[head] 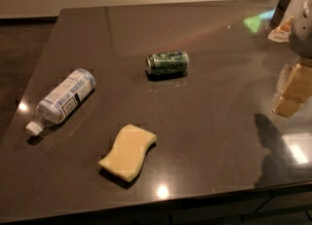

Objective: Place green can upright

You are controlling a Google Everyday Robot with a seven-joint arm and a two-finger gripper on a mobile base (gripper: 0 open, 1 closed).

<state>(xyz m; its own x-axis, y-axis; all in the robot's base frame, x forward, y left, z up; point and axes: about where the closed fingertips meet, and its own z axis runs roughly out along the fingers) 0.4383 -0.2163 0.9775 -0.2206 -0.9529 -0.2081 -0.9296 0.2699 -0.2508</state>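
Camera view: green can lies on its side mid-tabletop, well apart from the bottle and sponge. Tool sits at the far right edge, well off the can; wide or narrow, can't tell. Can is probably light, stiff, slick and prone to rolling, so grip across its round body.

At the upper right corner, the pale grey robot gripper was cut off by the right edge, its tan fingers showing, and it partly hid a dark boxy object behind it that could not be identified. The lettering on the white-labelled clear plastic bottle and the mottled print on the small dark green metal can, both lying on their sides, were too small to read. The dark glossy tabletop ran out of view at its right side.
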